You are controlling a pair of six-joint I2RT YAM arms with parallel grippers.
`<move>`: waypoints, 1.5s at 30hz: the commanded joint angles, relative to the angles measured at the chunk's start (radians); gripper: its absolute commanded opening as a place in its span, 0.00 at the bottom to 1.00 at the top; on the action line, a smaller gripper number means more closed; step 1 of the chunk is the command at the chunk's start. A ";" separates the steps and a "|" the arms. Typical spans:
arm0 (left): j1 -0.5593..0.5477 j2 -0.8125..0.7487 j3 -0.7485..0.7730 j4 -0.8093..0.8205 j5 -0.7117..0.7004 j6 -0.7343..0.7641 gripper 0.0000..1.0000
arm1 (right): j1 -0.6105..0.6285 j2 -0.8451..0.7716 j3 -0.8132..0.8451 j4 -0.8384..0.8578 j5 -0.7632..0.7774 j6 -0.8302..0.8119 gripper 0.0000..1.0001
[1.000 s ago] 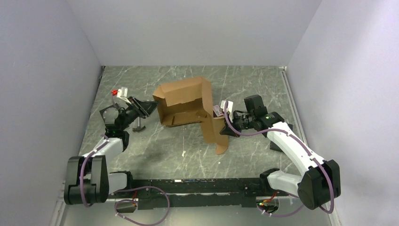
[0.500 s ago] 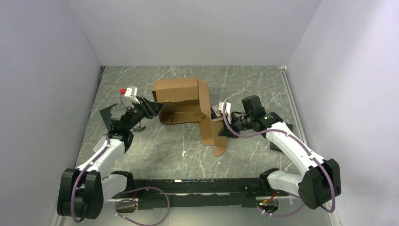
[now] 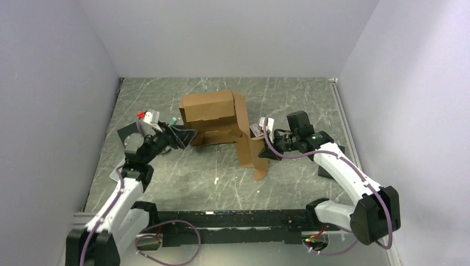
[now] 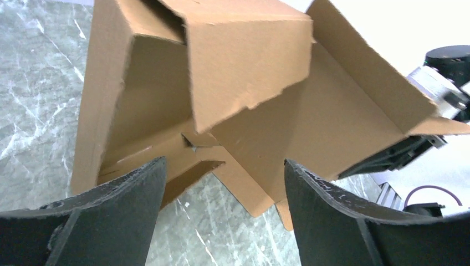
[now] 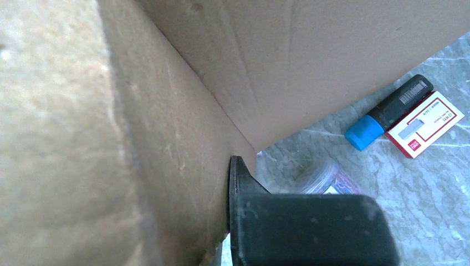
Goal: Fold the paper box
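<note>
One half-folded paper box [image 3: 208, 108], open side toward wide-apart left gripper [image 3: 187, 134], right gripper [image 3: 264, 154] clamped on it.

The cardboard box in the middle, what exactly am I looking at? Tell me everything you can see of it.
The paper box is plain brown corrugated cardboard, half folded: walls stand up around a shallow base on the marbled table, a top flap leans inward, and one long panel sticks out toward the near side. The right hand pinches that panel's edge; the open left hand faces its left side.
</note>
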 commanded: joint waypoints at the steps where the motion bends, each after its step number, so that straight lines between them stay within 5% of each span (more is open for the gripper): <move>1: -0.001 -0.209 -0.053 -0.130 -0.041 0.012 0.86 | -0.007 0.022 0.020 -0.048 0.047 0.034 0.09; 7: -0.001 -0.328 -0.054 -0.237 -0.262 0.074 0.98 | -0.007 0.028 0.035 -0.078 -0.022 0.008 0.09; 18: -0.001 -0.027 -0.002 0.119 -0.156 0.133 0.99 | -0.007 0.009 0.064 -0.158 -0.154 -0.097 0.08; 25: -0.001 -0.036 0.004 0.115 -0.163 0.132 0.99 | -0.014 0.003 0.073 -0.198 -0.165 -0.151 0.11; 36: -0.001 -0.280 -0.053 -0.071 -0.296 0.159 1.00 | -0.100 -0.084 0.024 -0.134 -0.087 -0.066 0.43; 42: -0.001 -0.259 -0.058 -0.040 -0.314 0.172 1.00 | -0.099 -0.067 0.035 -0.107 -0.130 -0.032 0.71; 45: -0.001 -0.250 -0.062 -0.021 -0.320 0.164 0.99 | -0.099 -0.067 0.035 -0.045 -0.115 0.038 0.78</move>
